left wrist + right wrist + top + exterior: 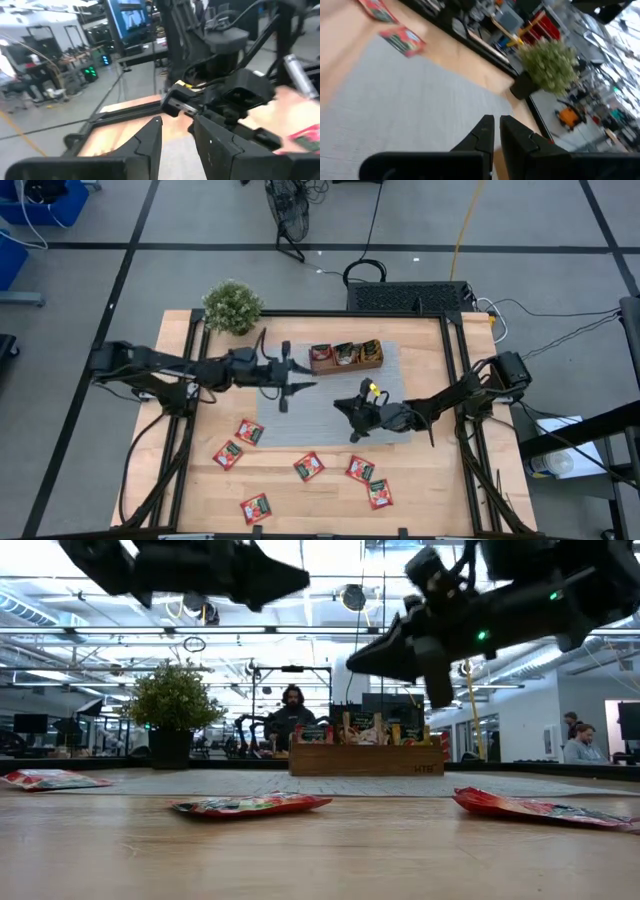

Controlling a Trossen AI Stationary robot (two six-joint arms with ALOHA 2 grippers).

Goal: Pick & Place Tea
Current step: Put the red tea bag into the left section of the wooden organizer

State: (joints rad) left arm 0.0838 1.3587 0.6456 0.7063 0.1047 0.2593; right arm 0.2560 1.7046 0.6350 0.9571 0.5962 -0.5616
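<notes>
Setting: a wooden table [420,480] in an open workshop, with a grey mat [310,415] across its middle, a potted plant [232,306] at the far left corner, and a person seated in the room beyond, visible in the low view.

Left gripper [296,387]: raised above the mat's far left portion, just beside the wooden tray [345,357]. The left wrist view shows its fingers [147,142] parted by a modest gap with nothing between them. Its position by the tray is consistent with a delivery there, in my judgement.

Right gripper [352,409]: raised above the mat's centre, on the near side of the tray. In the right wrist view its fingers [485,131] stand almost together and hold nothing. Being empty and aloft, it is probably between pickups.

Tray: sits on the mat's far edge and already holds several packets standing on edge in its compartments; the left compartment holds red, the middle and right ones darker packets.

Remaining tea: six red packets [308,466] lie flat on the bare wood nearer the camera side, well apart from the tray and spread out, so each can be taken singly. In the low view they lie low to the surface [250,804], so a pickup will likely need a careful descent.
</notes>
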